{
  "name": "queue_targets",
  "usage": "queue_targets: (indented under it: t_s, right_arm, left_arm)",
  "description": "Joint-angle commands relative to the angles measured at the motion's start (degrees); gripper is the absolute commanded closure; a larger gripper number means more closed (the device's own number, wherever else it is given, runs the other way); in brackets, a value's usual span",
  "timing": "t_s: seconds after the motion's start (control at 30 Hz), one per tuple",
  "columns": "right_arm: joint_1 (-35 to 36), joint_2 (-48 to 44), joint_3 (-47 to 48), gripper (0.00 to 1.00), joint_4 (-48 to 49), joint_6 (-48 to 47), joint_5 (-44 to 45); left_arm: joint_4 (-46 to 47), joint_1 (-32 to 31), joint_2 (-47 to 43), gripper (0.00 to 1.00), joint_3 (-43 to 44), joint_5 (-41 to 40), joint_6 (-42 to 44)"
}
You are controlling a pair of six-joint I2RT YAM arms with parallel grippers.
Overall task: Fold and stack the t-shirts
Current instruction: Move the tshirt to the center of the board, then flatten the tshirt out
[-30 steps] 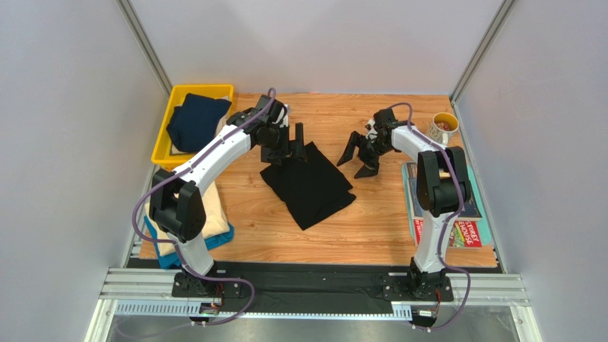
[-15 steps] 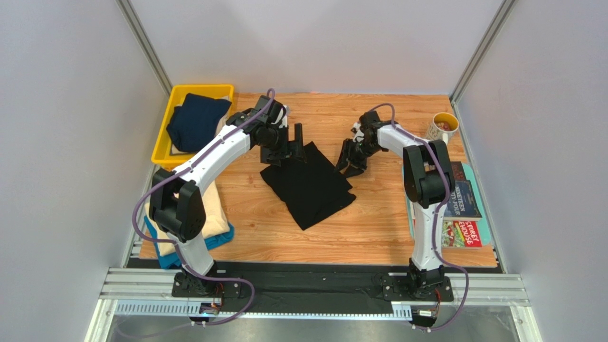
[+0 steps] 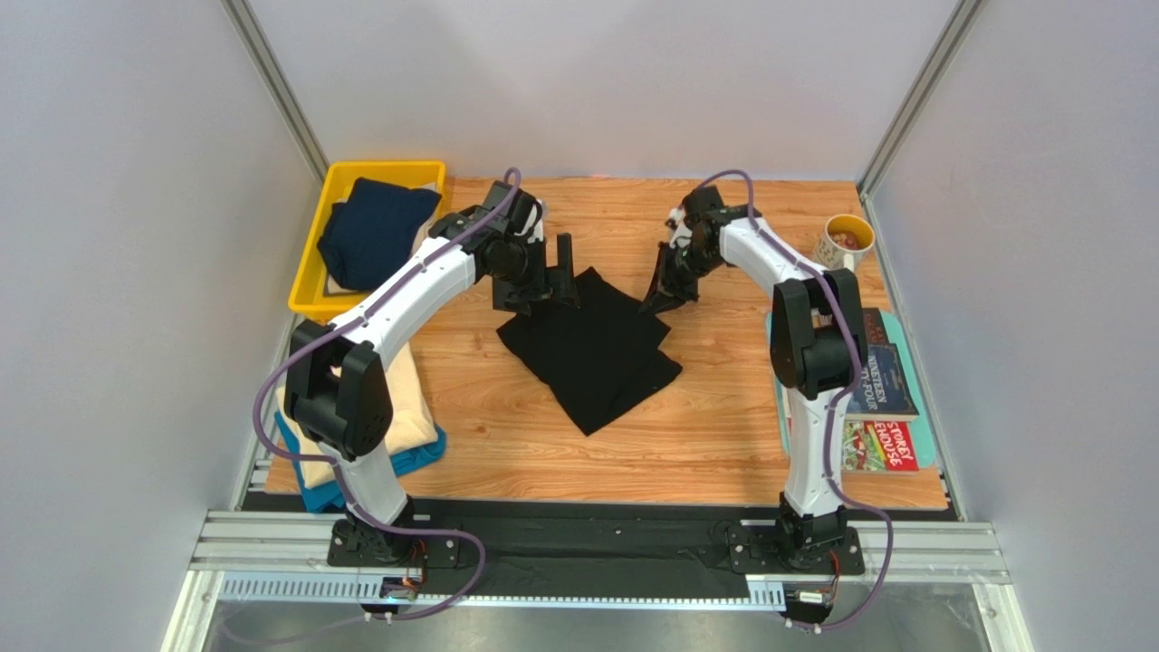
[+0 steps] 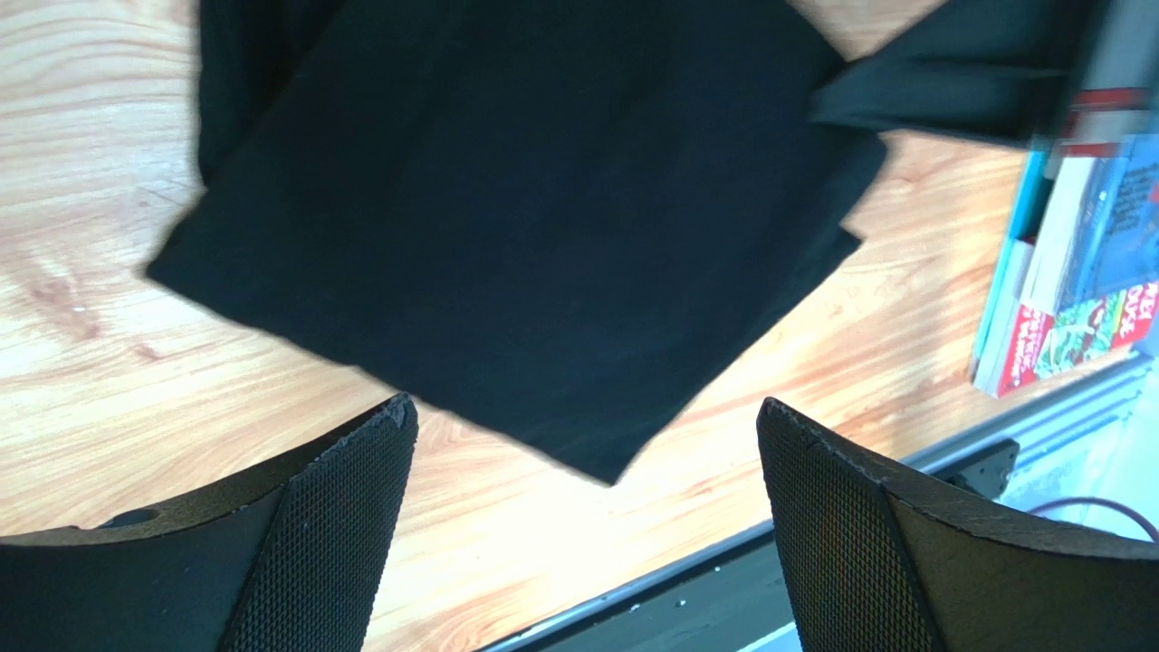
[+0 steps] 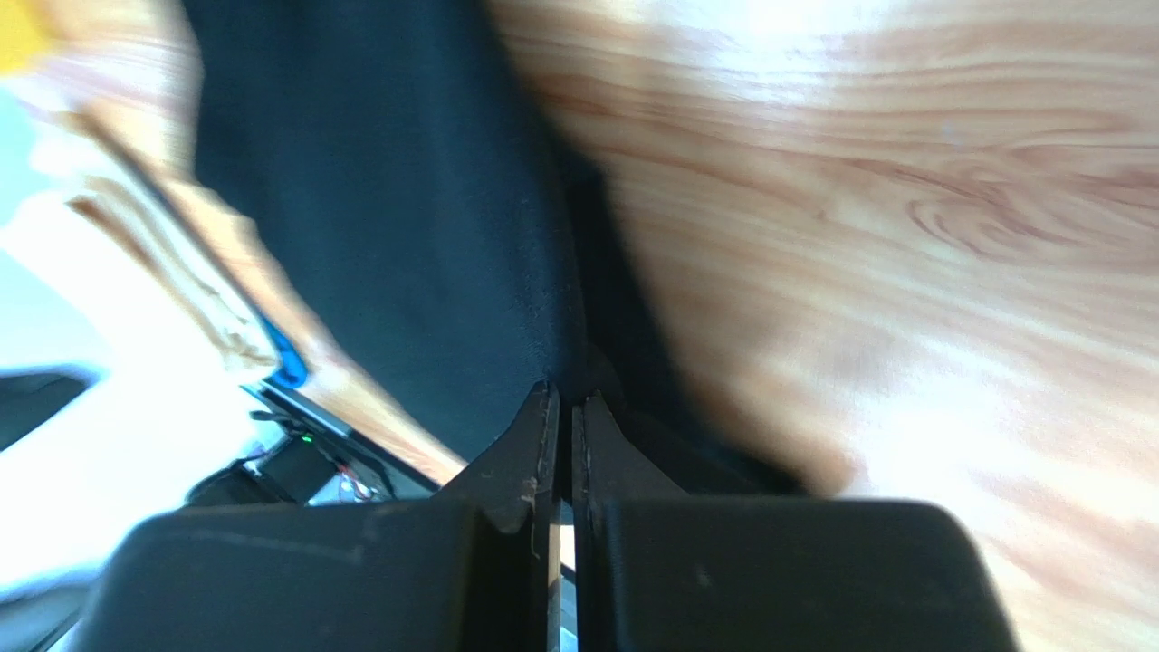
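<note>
A black t-shirt (image 3: pixel 593 351) lies folded into a rough diamond in the middle of the wooden table (image 3: pixel 708 435). My left gripper (image 3: pixel 554 279) hovers open over its far left corner. The left wrist view shows both pads wide apart above the cloth (image 4: pixel 544 204), nothing between them (image 4: pixel 585 414). My right gripper (image 3: pixel 665 290) is shut at the shirt's far right corner. Its fingertips (image 5: pixel 562 397) pinch the black fabric's edge (image 5: pixel 408 204). A navy t-shirt (image 3: pixel 374 228) sits in the yellow bin. A cream t-shirt (image 3: pixel 408 424) lies on a teal-blue one (image 3: pixel 316 489) at the near left.
The yellow bin (image 3: pixel 310 288) stands at the far left corner. A mug (image 3: pixel 845 245) is at the far right. Colourful books (image 3: pixel 882 414) lie along the right edge. Grey walls enclose the table on three sides.
My right gripper has closed at the black shirt's right corner. The shirt's right side has shifted a little. The left arm stayed put, still open.
</note>
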Motion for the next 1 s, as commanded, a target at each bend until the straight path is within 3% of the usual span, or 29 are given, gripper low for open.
queue_targets:
  t_s: [0.0, 0.13, 0.3, 0.37, 0.57, 0.83, 0.9, 0.97]
  right_arm:
    - [-3.8, -9.0, 9.9, 1.00, -4.6, -1.2, 1.3]
    - [-8.3, -12.5, 18.1, 1.00, -8.5, -0.9, 0.0]
    - [-9.0, -14.1, 23.1, 1.00, -7.2, 2.2, -8.2]
    - [-7.3, -13.8, 21.6, 1.00, -4.4, 3.9, -12.6]
    - [2.6, -9.1, 21.9, 1.00, -5.7, 2.8, -12.1]
    - [11.5, 7.6, 29.0, 1.00, -8.2, 2.6, -5.3]
    - [12.3, 12.8, 31.7, 0.83, -9.0, 2.7, -6.3]
    - [12.1, 14.7, 33.0, 0.76, -10.1, 3.2, -8.7]
  left_arm:
    - [0.8, 0.6, -1.2, 0.01, 0.1, -1.9, -0.3]
    - [0.9, 1.6, -1.7, 0.01, 0.5, -3.5, 0.3]
    - [-1.1, 4.6, -2.0, 0.01, 3.0, -7.5, 1.6]
    - [-1.5, 7.5, -2.0, 0.02, 4.0, -7.9, 1.1]
    - [-2.9, 12.1, -2.7, 0.05, 6.1, -9.7, 0.2]
    - [-3.6, 12.2, -4.1, 0.06, 3.9, -10.4, -0.4]
    - [-3.6, 12.2, -4.4, 0.06, 3.3, -10.3, -0.4]
    - [-3.9, 12.2, -4.9, 0.06, 2.9, -10.6, -0.1]
